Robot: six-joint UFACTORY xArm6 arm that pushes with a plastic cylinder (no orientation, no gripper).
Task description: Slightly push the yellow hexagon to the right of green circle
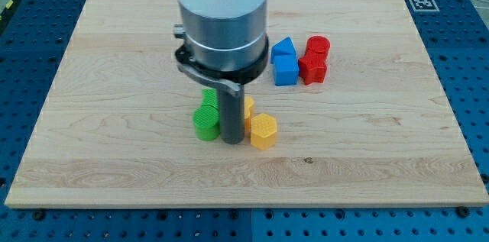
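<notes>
The yellow hexagon (263, 130) lies on the wooden board just below the middle. The green circle (205, 123) lies to its left, with another green block (208, 98) touching it from above. My tip (232, 141) stands between the green circle and the yellow hexagon, close against the hexagon's left side. A second yellow block (248, 108) shows partly behind the rod, just above the hexagon.
Two blue blocks (284, 62) and two red blocks (314, 59) cluster at the view's upper right of centre. The arm's grey and white body (222, 20) hangs over the board's upper middle. A marker tag (419, 1) sits at the board's top right corner.
</notes>
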